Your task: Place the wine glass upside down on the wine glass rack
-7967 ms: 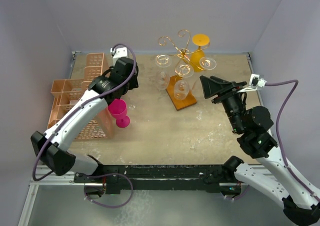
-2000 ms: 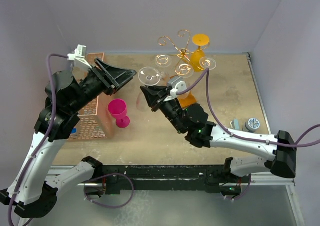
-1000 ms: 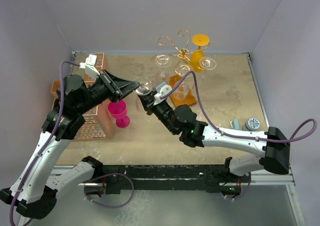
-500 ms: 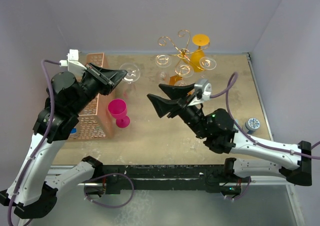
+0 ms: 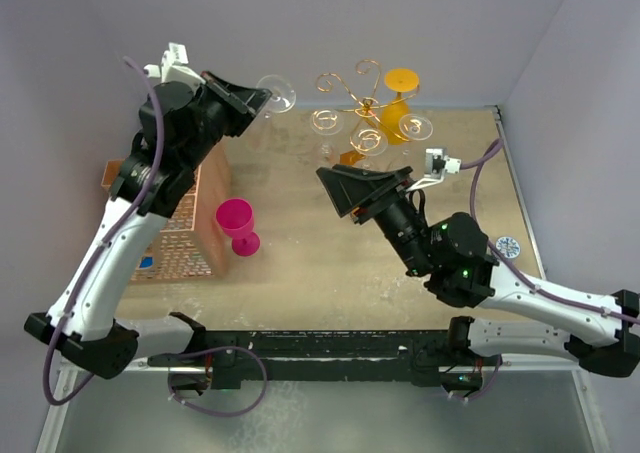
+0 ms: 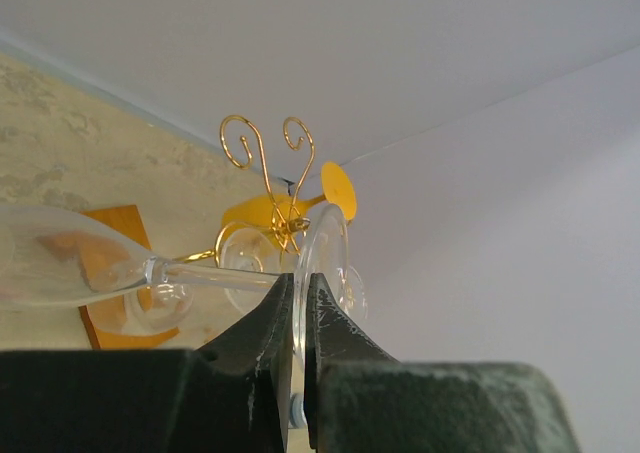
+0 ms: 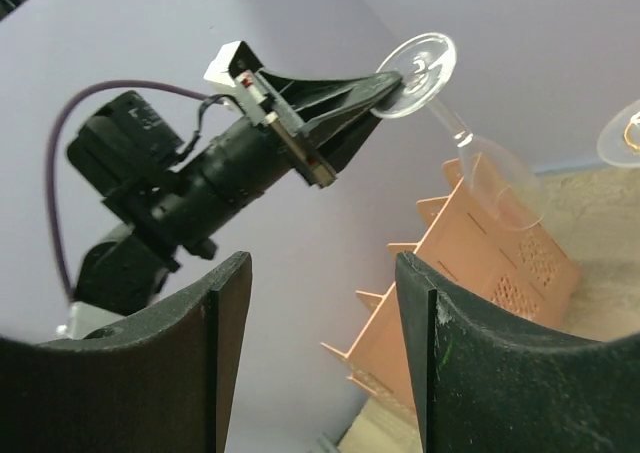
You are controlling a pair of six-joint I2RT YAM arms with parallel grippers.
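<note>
My left gripper [image 5: 260,99] is raised high at the back left, shut on the foot of a clear wine glass [image 5: 277,95]. In the left wrist view the foot [image 6: 325,258] stands edge-on between the jaws, and the stem and bowl [image 6: 60,268] run off to the left. The wine glass rack [image 5: 347,159], gold scrolls on an orange-brown base, stands to the right of the glass with several clear glasses hanging from it. It appears behind the held glass in the left wrist view as the gold scrolled rack [image 6: 285,218]. My right gripper [image 5: 336,191] is open and empty, in front of the rack and pointing left.
A pink goblet [image 5: 237,223] stands on the table left of centre. An orange lattice crate [image 5: 185,228] sits beneath the left arm; the right wrist view has the same crate [image 7: 490,263]. A small round grey object [image 5: 507,245] lies at the right edge.
A second ago both grippers met at the glass. The right gripper has opened and drawn back to the right. The left arm has lifted the glass up and toward the back.
</note>
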